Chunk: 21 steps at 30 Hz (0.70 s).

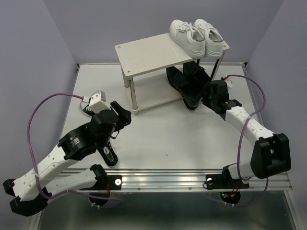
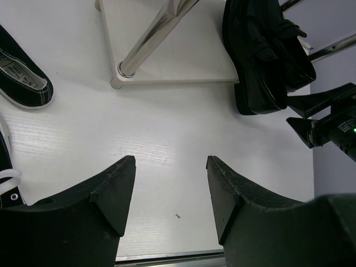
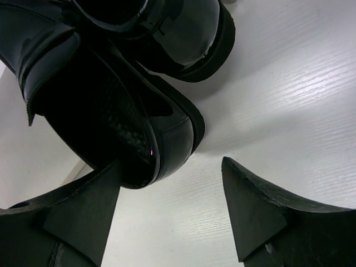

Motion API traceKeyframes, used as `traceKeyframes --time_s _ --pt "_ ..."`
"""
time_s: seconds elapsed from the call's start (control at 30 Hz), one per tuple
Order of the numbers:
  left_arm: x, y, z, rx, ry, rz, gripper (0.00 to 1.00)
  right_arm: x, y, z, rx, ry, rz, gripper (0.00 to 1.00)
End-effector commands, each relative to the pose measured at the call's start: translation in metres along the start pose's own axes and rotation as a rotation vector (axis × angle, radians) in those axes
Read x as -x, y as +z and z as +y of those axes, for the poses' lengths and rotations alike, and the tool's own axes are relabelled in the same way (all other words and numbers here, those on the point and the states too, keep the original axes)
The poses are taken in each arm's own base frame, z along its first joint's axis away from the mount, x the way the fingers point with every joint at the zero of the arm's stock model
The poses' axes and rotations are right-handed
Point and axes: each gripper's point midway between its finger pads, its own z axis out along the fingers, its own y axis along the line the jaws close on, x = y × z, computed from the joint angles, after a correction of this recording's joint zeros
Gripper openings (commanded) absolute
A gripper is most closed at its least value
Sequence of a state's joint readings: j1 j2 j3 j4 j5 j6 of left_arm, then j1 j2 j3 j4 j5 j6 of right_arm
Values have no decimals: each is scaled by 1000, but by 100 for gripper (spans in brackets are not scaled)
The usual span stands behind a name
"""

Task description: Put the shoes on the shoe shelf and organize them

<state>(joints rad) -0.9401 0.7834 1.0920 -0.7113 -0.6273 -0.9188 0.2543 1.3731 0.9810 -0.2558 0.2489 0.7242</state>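
Observation:
The shoe shelf [image 1: 144, 55] stands at the back centre. Two white sneakers [image 1: 197, 36] sit on the right end of its top board. Two glossy black loafers [image 1: 187, 85] lie on the right end of the lower board, heels sticking out over the table. My right gripper [image 1: 205, 97] is open just behind those heels. In the right wrist view the near loafer's heel [image 3: 139, 128] is by my left finger, with its back wall between the open jaws [image 3: 169, 194]. My left gripper [image 1: 124, 115] is open and empty over bare table [image 2: 169, 189]. One small black canvas sneaker [image 1: 109, 155] lies under the left arm, the other [image 1: 88, 108] to its left.
In the left wrist view the shelf's lower board [image 2: 178, 55] and a silver leg [image 2: 150, 36] are ahead, the loafers [image 2: 261, 55] to the right and the right arm [image 2: 328, 125] beyond. One canvas sneaker [image 2: 22, 75] is at top left. The left half of both boards is bare.

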Motion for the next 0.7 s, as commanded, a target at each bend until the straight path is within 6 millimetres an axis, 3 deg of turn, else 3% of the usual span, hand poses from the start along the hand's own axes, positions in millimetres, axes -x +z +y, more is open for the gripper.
traceKeyframes --time_s 0.0,0.1,0.23,0.27,0.43,0.47,0.67 --pt "2 4 -2 -1 -20 -19 64 4 13 19 62 47 5 77" --pt "1 5 -4 -6 -20 -15 64 2 18 21 63 61 12 69" --pt "3 4 -5 -7 -19 -18 64 5 17 24 71 76 6 45" --pt "3 5 -5 -5 -15 -19 64 7 17 24 69 77 -1 34" --pt "3 5 -6 -5 -11 -17 64 19 11 29 79 98 -34 13" --pt "2 6 -7 -6 -10 -14 64 26 8 34 87 102 -49 4" --pt "3 5 -6 -4 -4 -16 64 44 0 50 116 168 -70 1"
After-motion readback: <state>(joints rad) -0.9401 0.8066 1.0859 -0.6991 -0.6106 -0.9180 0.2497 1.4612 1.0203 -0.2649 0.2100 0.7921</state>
